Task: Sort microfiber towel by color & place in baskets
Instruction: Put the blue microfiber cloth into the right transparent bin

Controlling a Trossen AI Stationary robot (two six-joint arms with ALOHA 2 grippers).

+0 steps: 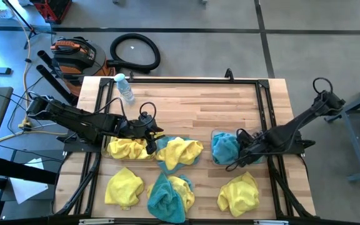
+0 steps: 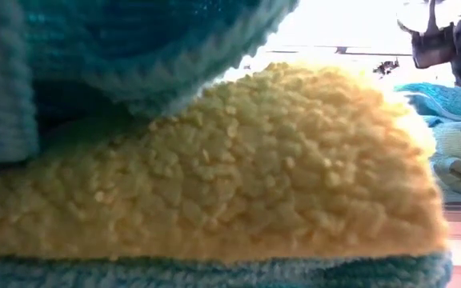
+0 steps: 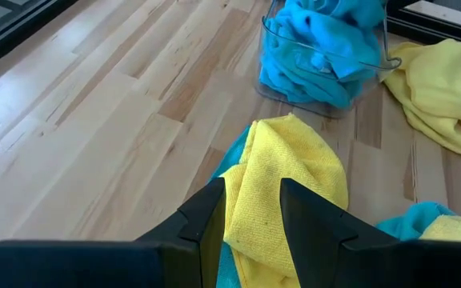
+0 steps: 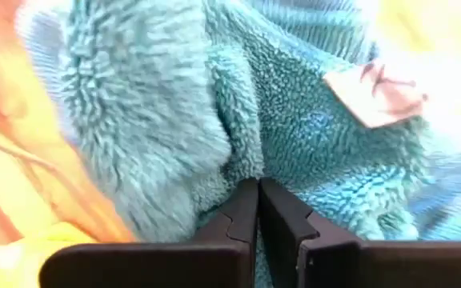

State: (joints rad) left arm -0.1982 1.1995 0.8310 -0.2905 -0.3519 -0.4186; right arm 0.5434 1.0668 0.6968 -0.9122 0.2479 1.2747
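The towels are small, fuzzy, crumpled cloths, bright yellow or teal-blue, lying in soft heaps with no clear long axis. From above, about five loose heaps sit on the near half of the wooden counter (image 1: 186,106). One yellow towel (image 1: 128,149) lies under the left arm's tip, and a mixed yellow and teal heap (image 1: 179,152) is just beside it. Nearer the front edge are a lone yellow towel (image 1: 124,187), a teal towel (image 1: 166,199) lying on a yellow one, and another yellow towel (image 1: 238,192) toward the right. An exact towel count cannot be told, since some overlap.

One clear basket (image 1: 215,149) shows plainly, standing upright right of centre and stuffed with teal towels (image 1: 225,147).

The left tool (image 3: 252,218) is part open above a yellow towel (image 3: 282,184), not gripping it. The right tool (image 4: 258,210) sits at the basket with its fingers shut together, pressed against teal towel; whether any cloth is pinched cannot be told.

A clear water bottle (image 1: 125,88) lies near the far left corner.
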